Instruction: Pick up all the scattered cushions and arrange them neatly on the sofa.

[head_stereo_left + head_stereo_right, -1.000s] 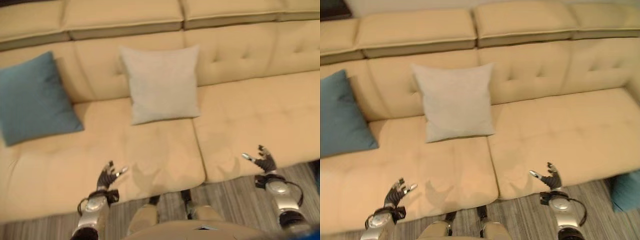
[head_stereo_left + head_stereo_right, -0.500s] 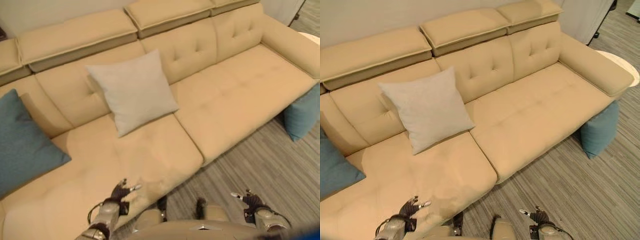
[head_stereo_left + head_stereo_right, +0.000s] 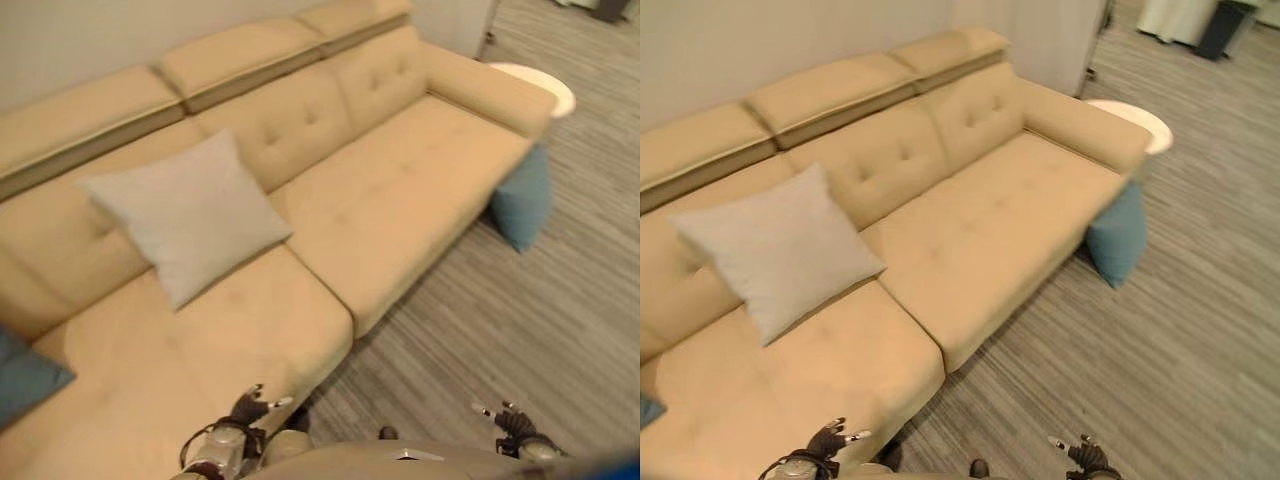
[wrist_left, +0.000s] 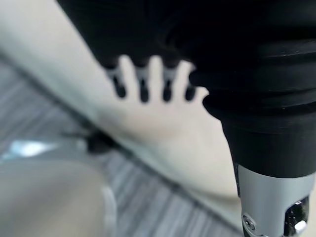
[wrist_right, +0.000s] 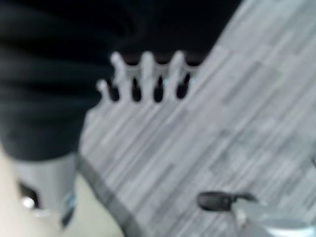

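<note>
Three cushions to keep track of, going left to right. Way over at the left edge there's a blue cushion (image 3: 25, 380) sitting on the sofa (image 3: 400, 200) seat, mostly cut off by the edge of the head view, so you really just get a corner of it. Next to that, well apart from it, a pale grey cushion (image 3: 185, 215) is propped up tilted against the tan backrest, its lower corner resting on the seat. Then the long stretch of seat on the right half has nothing lying on it.

In front of the right armrest, a second blue cushion (image 3: 522, 197) is down on the striped grey floor (image 3: 560, 300), leaning right against the sofa's front. Just behind the armrest there's a small round white table (image 3: 535, 85).

Both hands are low at the bottom of the head views and holding nothing. Left hand (image 3: 250, 410) hovers at the front edge of the seat, fingers straight and a bit spread; its own wrist view shows the fingers (image 4: 143, 89) lined up in a row with the tan seat behind them. Right hand (image 3: 508, 420) is out over the floor, well apart from the sofa, fingers also straight and loosely spread, with floorboards behind the fingertips (image 5: 148, 74) in its wrist view.
</note>
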